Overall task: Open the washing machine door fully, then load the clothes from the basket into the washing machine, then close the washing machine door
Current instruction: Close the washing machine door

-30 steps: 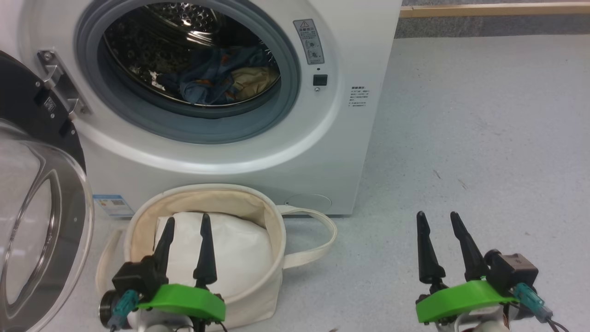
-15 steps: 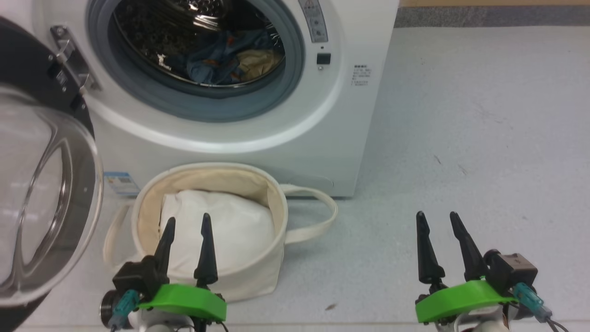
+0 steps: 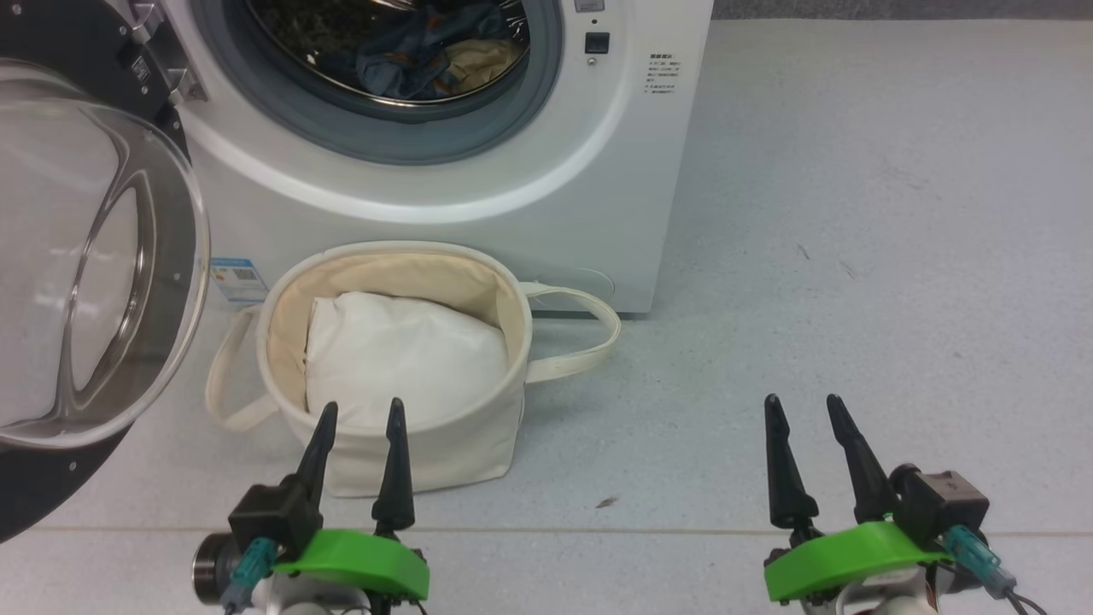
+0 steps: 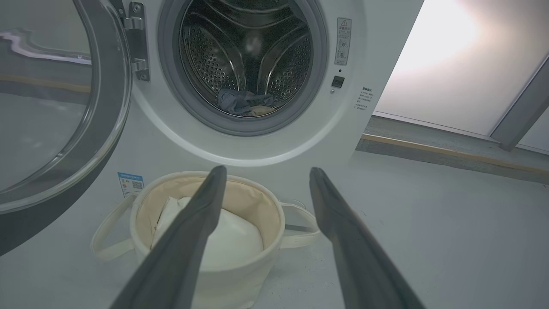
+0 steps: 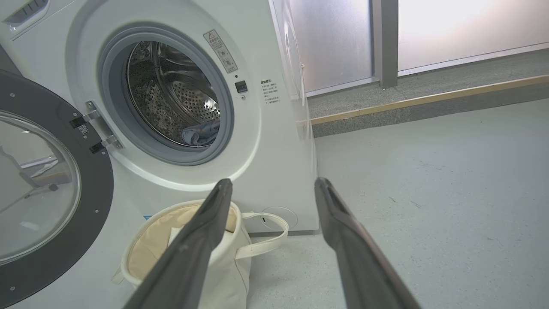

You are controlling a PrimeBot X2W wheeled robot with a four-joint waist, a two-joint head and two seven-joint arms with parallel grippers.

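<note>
**Clothes are in the drum; the door is left to close**

Head view: the washing machine door (image 3: 94,256) stands swung wide to the left. The clothes (image 3: 418,60), blue and beige, lie inside the drum of the washing machine (image 3: 598,213). The basket (image 3: 427,444) in front of it holds a white padding (image 3: 401,359) and no garment that I can see. So, in my judgement, opening and loading are done and only closing the door is left. The left gripper (image 3: 362,406) hovers just before the basket, jaws wide and empty. The right gripper (image 3: 802,399), also wide and empty, hangs over the floor (image 3: 854,256), well apart from the door.

Left wrist view: the spread fingers (image 4: 188,240) frame the basket. The door is up on the left, not touched.

Right wrist view: beyond the parted fingers are the basket and the machine front, and the door lies far to the left. I judge the left arm is the nearer one for pushing it shut.
</note>
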